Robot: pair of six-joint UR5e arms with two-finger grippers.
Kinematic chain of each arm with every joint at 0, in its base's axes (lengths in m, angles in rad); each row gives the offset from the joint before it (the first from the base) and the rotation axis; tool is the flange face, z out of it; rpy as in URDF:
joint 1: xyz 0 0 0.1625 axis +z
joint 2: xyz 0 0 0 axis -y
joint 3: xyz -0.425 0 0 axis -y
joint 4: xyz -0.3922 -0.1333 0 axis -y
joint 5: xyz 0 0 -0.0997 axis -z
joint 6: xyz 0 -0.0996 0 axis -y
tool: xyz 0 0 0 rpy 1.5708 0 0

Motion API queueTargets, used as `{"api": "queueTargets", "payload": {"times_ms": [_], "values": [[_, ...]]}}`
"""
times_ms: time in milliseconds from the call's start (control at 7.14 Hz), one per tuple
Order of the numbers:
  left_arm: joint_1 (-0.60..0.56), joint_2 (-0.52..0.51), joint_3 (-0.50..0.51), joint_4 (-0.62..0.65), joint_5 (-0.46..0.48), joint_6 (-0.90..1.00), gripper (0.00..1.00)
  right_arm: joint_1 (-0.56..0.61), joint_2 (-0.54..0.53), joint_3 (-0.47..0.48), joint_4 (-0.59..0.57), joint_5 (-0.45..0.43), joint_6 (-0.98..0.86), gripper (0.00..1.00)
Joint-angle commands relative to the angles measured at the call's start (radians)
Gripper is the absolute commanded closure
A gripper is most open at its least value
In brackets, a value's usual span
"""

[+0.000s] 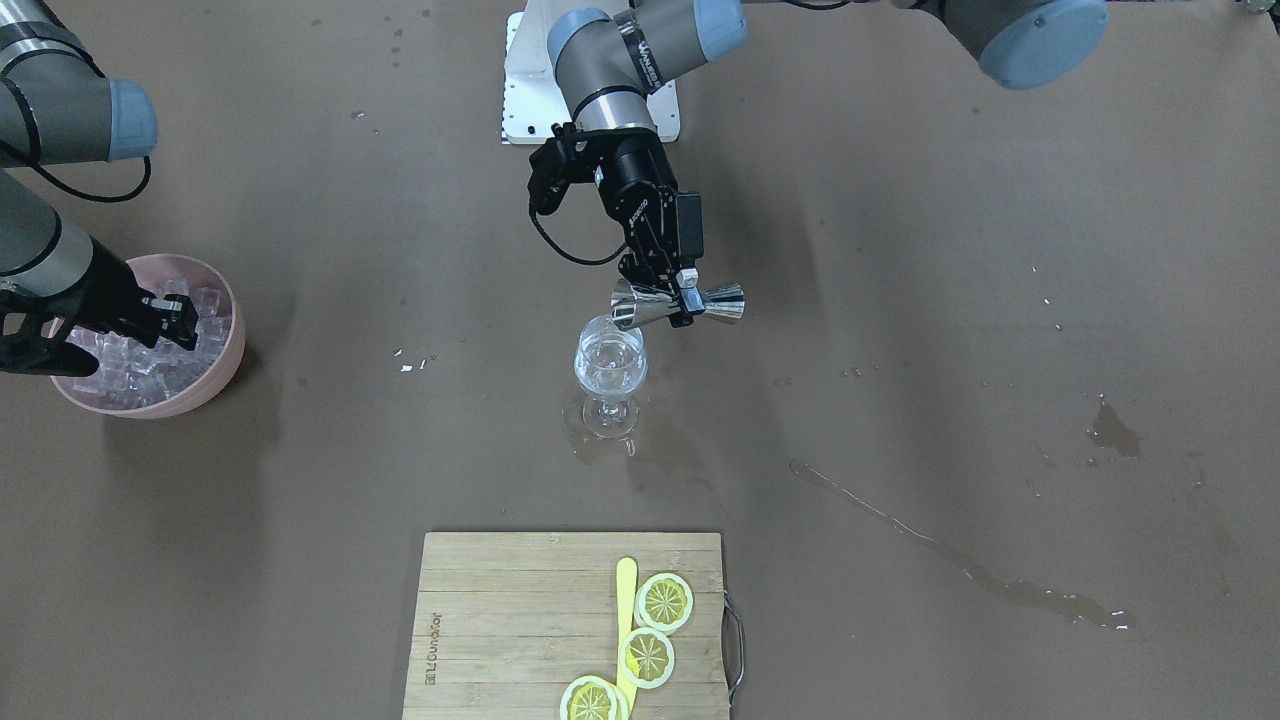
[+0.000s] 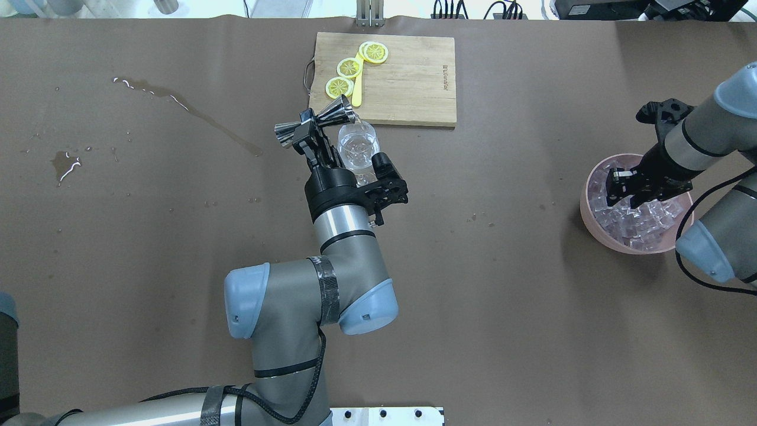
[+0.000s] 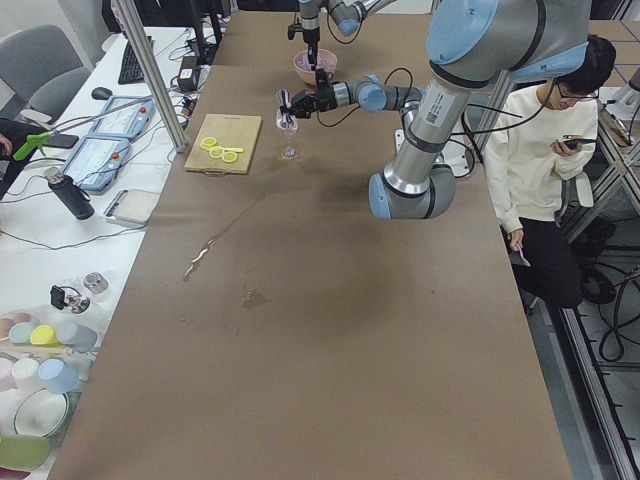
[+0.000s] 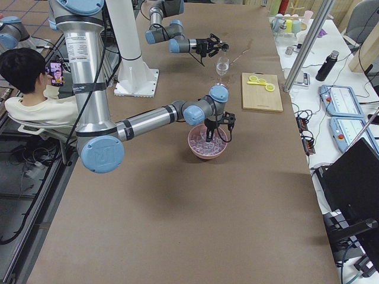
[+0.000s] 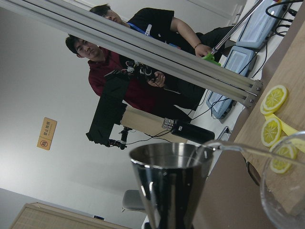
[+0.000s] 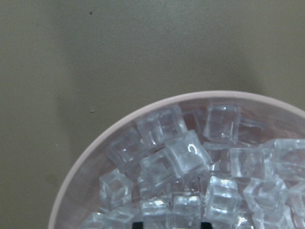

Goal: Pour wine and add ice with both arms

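Note:
My left gripper (image 1: 685, 300) is shut on a steel jigger (image 1: 635, 305), tipped sideways with its mouth over a stemmed glass (image 1: 610, 375) at mid-table. Clear wine sits in the glass bowl (image 2: 356, 148). In the left wrist view a thin clear stream leaves the jigger (image 5: 169, 181) toward the glass rim (image 5: 281, 210). My right gripper (image 1: 180, 322) is down in a pink bowl (image 1: 225, 370) full of ice cubes (image 1: 120, 365). Its jaws look closed on some ice (image 6: 181, 157), with only the fingertips showing at the wrist view's lower edge.
A wooden cutting board (image 1: 520, 620) with lemon slices (image 1: 664, 601) and a yellow knife (image 1: 626, 590) lies just beyond the glass. Wet streaks (image 1: 950, 555) and a puddle (image 1: 1112, 432) mark the table on my left side. A seated person (image 3: 545, 140) is beside the table.

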Motion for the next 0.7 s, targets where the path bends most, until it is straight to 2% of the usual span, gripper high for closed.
{"api": "queueTargets", "payload": {"times_ms": [0,420,560], "values": [[-0.001,-0.001,0.023,0.006,0.002,0.0,1.0,0.006,0.008,0.015,-0.014,0.023,0.0,0.92],[-0.007,-0.021,0.026,0.038,0.002,-0.006,1.0,0.06,0.01,0.024,-0.031,0.055,0.0,0.91],[-0.008,-0.038,0.021,0.022,-0.001,-0.02,1.0,0.046,0.011,0.018,-0.031,0.046,0.0,0.77]]}}
